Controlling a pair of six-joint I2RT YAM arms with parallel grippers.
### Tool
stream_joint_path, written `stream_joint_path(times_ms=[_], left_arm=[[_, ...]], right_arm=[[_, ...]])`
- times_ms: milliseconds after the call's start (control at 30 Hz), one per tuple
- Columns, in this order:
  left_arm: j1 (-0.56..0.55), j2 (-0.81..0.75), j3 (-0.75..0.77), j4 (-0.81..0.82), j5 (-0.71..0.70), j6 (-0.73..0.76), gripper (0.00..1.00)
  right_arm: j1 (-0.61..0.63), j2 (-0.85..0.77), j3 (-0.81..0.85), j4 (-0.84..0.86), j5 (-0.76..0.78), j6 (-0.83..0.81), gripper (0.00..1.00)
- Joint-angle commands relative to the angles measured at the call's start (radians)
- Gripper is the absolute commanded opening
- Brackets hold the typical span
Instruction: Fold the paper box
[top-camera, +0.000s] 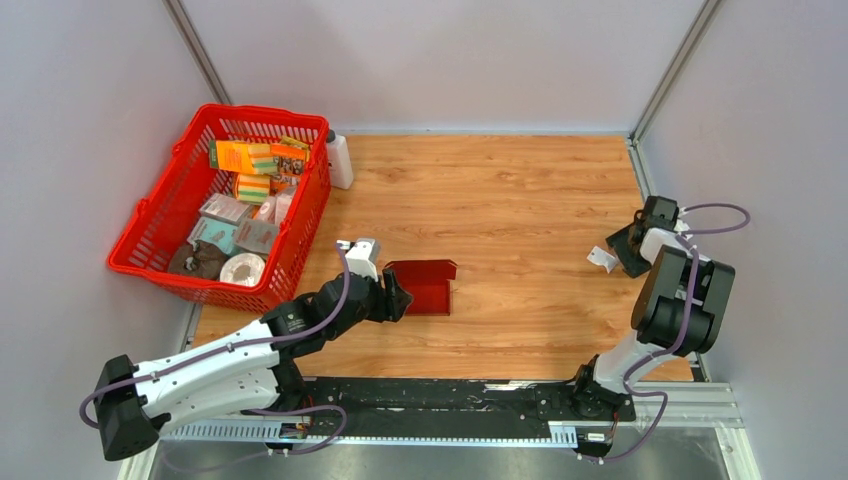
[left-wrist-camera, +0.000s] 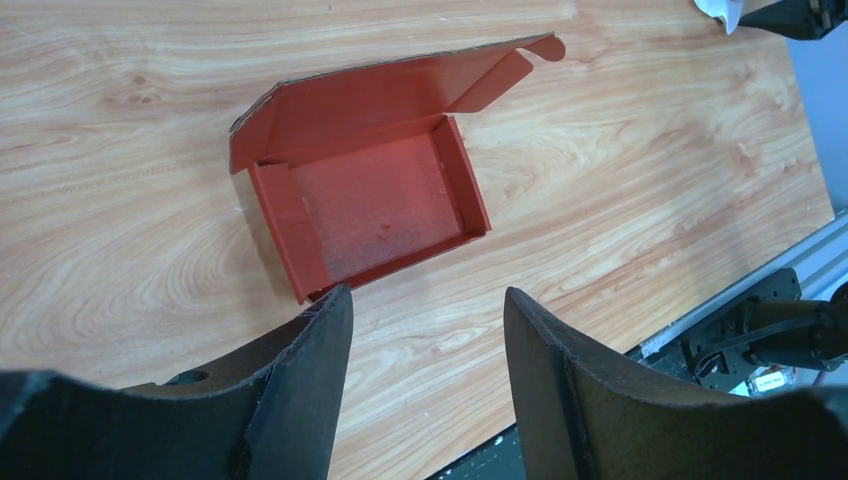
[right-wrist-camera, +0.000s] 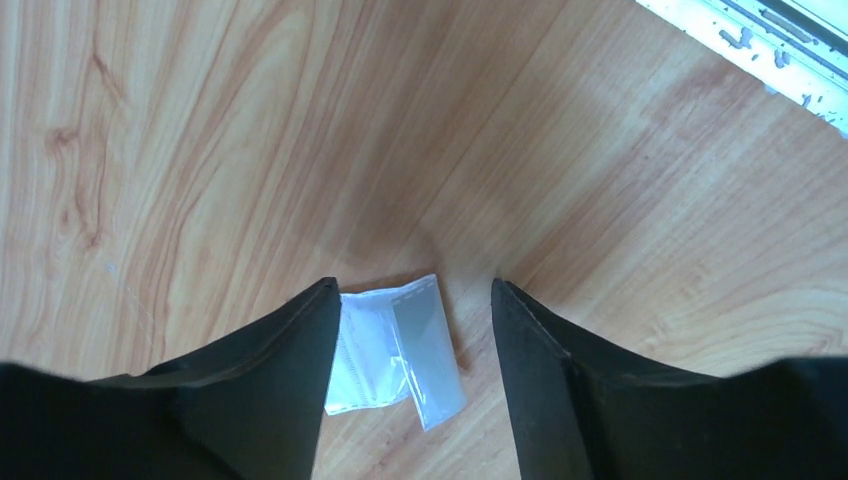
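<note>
Bright, even light from above. Top view sharp, table (top-camera: 540, 200) grain crisp. The paper box (left-wrist-camera: 375, 205) throws only a thin soft shadow at its edges. The left gripper's fingers (left-wrist-camera: 312, 385), close to the lens, read dark and slightly soft. The right gripper's fingers (right-wrist-camera: 275, 390) likewise blurred; a faint grey shadow spreads on the wood above the plastic bag (right-wrist-camera: 395, 350).

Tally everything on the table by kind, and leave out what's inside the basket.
Paper box: 1
Basket: 1
Bottle: 1
Plastic packet: 1
Total: 4
</note>
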Motion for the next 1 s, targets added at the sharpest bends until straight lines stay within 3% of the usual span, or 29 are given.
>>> stream_joint_path(times_ms=[0, 133, 300, 333, 367, 500, 600, 767, 967], left_arm=[[0.005, -0.039, -0.021, 0.005, 0.0, -0.018, 0.64], [0.005, -0.033, -0.021, 0.017, 0.006, -0.027, 0.64], [0.005, -0.029, -0.018, 0.023, 0.018, -0.026, 0.64], [0.005, -0.034, -0.023, 0.025, 0.017, -0.036, 0.64], [0.005, -0.04, -0.029, 0.028, 0.017, -0.038, 0.64], [0.005, -0.059, -0.02, -0.01, -0.009, -0.013, 0.64], [0.008, -0.053, -0.004, -0.067, -0.04, 0.002, 0.64], [0.035, -0.036, 0.02, -0.159, -0.092, 0.013, 0.64], [0.072, -0.074, 0.002, -0.175, -0.086, 0.002, 0.64]], right_arm=[[0.013, -0.053, -0.043, -0.003, -0.017, -0.032, 0.65], [0.065, -0.065, -0.056, 0.007, 0.0, -0.031, 0.59], [0.087, -0.033, -0.036, -0.009, 0.009, -0.026, 0.35], [0.088, -0.041, -0.034, -0.012, 0.012, -0.028, 0.31], [0.09, -0.05, -0.037, -0.006, 0.02, -0.029, 0.21], [0.114, -0.12, -0.068, 0.031, 0.008, -0.037, 0.02], [0.171, -0.197, -0.07, 0.029, 0.014, -0.055, 0.0], [0.384, -0.32, -0.035, -0.024, 0.005, -0.062, 0.0], [0.691, -0.43, 0.077, -0.055, -0.18, -0.15, 0.0]])
